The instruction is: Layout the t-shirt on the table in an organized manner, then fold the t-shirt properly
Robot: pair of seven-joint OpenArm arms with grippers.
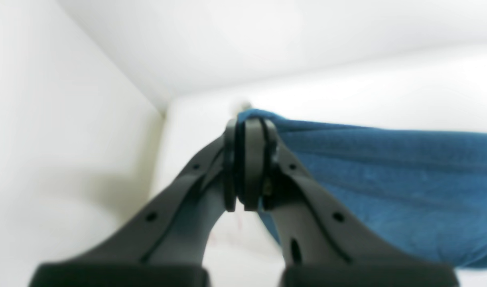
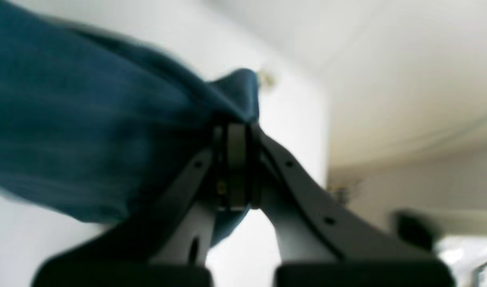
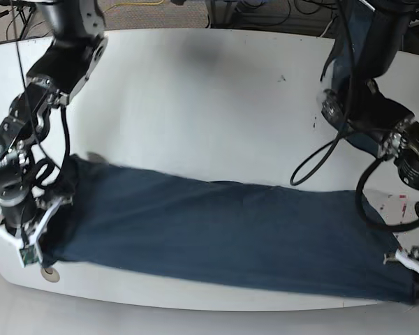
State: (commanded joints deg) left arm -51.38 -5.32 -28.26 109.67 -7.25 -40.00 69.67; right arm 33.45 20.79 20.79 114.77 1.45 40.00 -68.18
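I hold the t-shirt (image 3: pixel 223 227) as a long band across the lower part of the table (image 3: pixel 195 91) in the base view. My right gripper (image 2: pixel 235 167) pinches its left end, my left gripper (image 1: pixel 249 163) its right end.

The t-shirt (image 3: pixel 223 230) is plain dark navy in the base view, with no print; in both wrist views it reads as a brighter teal-blue. The surface (image 3: pixel 195 98) is glossy white with a few small dark specks. A red-and-white tape mark (image 3: pixel 403 201) shows near the base view's right edge. Both grippers' jaws are black.
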